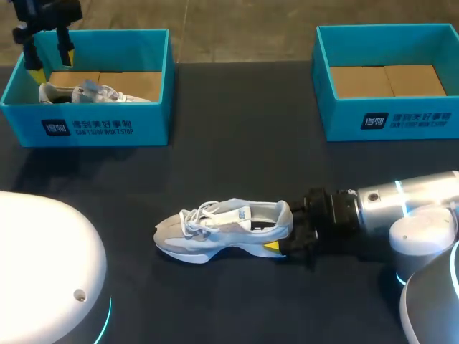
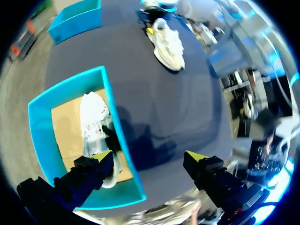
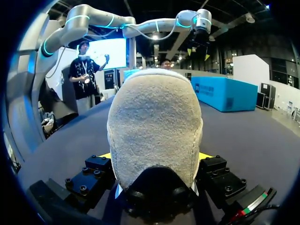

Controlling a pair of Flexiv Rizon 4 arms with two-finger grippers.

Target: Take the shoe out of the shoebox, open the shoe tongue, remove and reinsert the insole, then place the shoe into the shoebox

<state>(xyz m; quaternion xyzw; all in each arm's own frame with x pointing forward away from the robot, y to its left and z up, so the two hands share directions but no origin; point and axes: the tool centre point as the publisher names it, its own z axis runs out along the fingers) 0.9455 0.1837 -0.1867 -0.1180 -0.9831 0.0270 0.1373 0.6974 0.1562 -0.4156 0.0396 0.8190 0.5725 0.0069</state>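
A grey and white shoe stands on its sole in the middle of the dark table, toe to the left. My right gripper is shut on its heel; in the right wrist view the heel fills the space between the yellow-tipped fingers. A second white shoe lies in the left teal shoebox. My left gripper hangs open above that box's left end, holding nothing. In the left wrist view its gripper straddles the box wall, with the boxed shoe below and the table shoe far ahead.
A second teal shoebox stands at the back right with only its cardboard floor showing. White rounded arm bases sit at the front left and front right corners. Dark tabletop lies between the two boxes and the shoe.
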